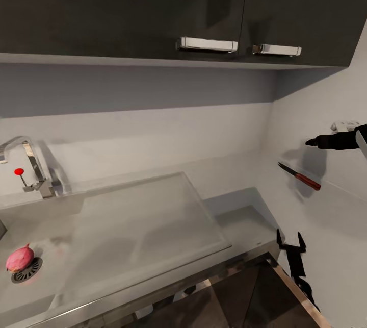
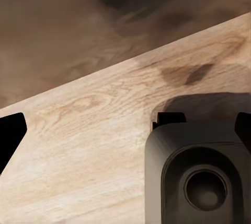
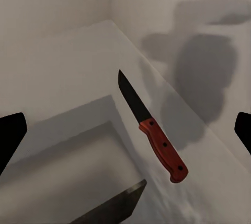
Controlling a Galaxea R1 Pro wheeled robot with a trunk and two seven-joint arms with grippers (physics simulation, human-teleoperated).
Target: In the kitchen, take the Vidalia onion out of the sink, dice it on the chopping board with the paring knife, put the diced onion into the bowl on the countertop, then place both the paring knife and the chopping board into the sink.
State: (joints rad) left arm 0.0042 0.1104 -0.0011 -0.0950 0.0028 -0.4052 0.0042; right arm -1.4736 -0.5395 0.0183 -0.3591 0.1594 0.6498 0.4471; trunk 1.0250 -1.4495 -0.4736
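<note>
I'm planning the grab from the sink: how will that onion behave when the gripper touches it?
The onion is round with a pointed tip, so a nudge will probably roll it. It sits by the drain on smooth steel in the sink, so it may skid. Its skin looks smooth, so a light pinch might slip.
</note>
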